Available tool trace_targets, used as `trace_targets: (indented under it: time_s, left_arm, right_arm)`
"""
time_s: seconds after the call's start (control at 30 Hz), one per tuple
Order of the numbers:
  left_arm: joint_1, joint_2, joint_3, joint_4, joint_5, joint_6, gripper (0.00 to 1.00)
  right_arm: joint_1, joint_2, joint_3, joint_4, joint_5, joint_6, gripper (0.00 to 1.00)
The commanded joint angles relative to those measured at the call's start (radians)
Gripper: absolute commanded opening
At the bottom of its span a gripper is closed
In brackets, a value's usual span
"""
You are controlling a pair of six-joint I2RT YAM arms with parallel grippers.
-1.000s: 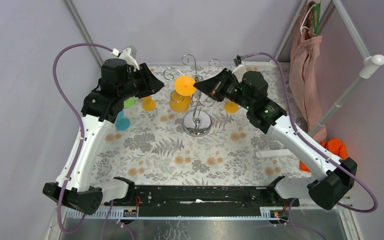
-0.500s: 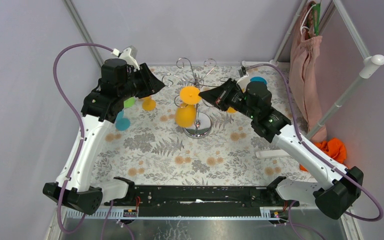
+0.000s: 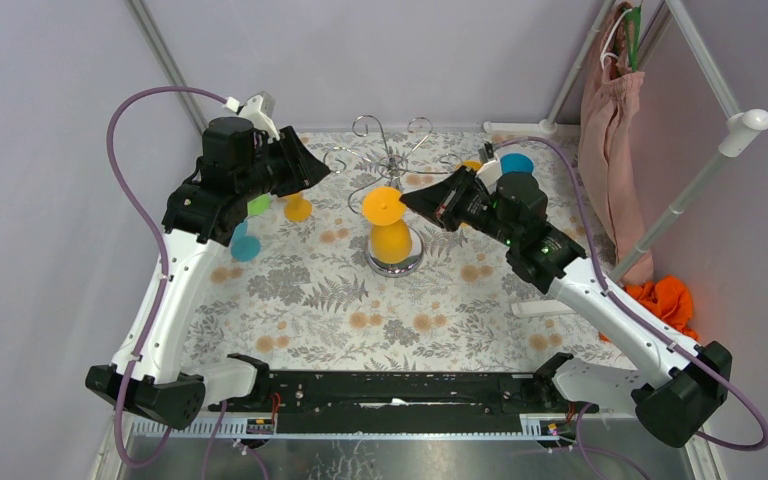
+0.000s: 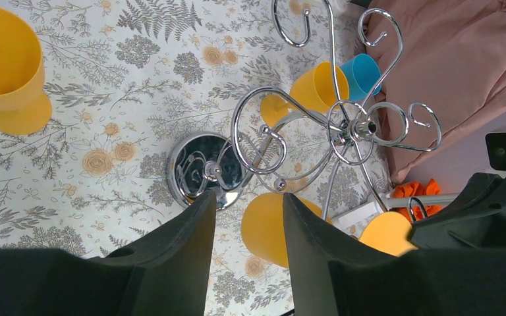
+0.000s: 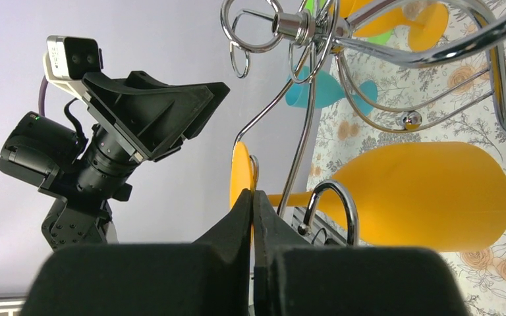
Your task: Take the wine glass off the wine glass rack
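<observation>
An orange wine glass (image 3: 390, 238) hangs upside down in front of the silver wine glass rack (image 3: 396, 258), its round foot (image 3: 382, 205) on top. My right gripper (image 3: 408, 200) is shut on the rim of that foot. In the right wrist view the gripper (image 5: 252, 197) pinches the thin foot disc (image 5: 240, 172), the bowl (image 5: 428, 191) lies to the right, and a rack wire (image 5: 300, 158) crosses the stem. My left gripper (image 3: 312, 166) stands open left of the rack's scroll arms. In its wrist view nothing is between the fingers (image 4: 191, 250), with the rack base (image 4: 204, 170) beyond them.
Orange (image 3: 298, 207), green (image 3: 258, 204) and teal (image 3: 245, 243) glasses stand on the floral cloth under the left arm. An orange cup (image 3: 471, 165) and a blue cup (image 3: 517, 161) sit behind the right arm. Pink fabric (image 3: 610, 120) hangs at the right; orange cloth (image 3: 665, 296) lies below it.
My right gripper has pulled the orange glass down and toward the near side, from beside the scroll arms to over the rack's base. The rack's top has swayed slightly left. The left arm has stayed put.
</observation>
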Motion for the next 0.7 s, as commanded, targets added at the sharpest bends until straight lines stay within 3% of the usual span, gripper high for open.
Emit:
trace_targets:
  time_s: [0.0,0.17,0.33,0.53,0.67]
  left_arm:
    - [-0.005,-0.021,0.016,-0.006,0.007,0.009,0.49]
    - [-0.005,-0.029,0.005,-0.004,-0.006,0.001,0.50]
    - [-0.004,-0.025,0.008,-0.018,-0.013,-0.002,0.50]
    - [-0.005,-0.062,0.010,0.007,-0.001,-0.009,0.50]
    - [-0.004,-0.130,0.011,0.074,0.008,-0.006,0.50]
  right_arm:
    - [0.006,-0.020,0.012,0.001,-0.085,-0.011,0.00]
    - [0.036,-0.010,0.074,0.002,-0.178,-0.033,0.00]
    - [0.075,0.038,0.264,-0.128,-0.347,-0.135,0.00]
    - [0.085,0.010,0.343,0.081,-0.472,-0.077,0.00]
    - [0.085,-0.010,0.417,0.119,-0.416,-0.127,0.00]
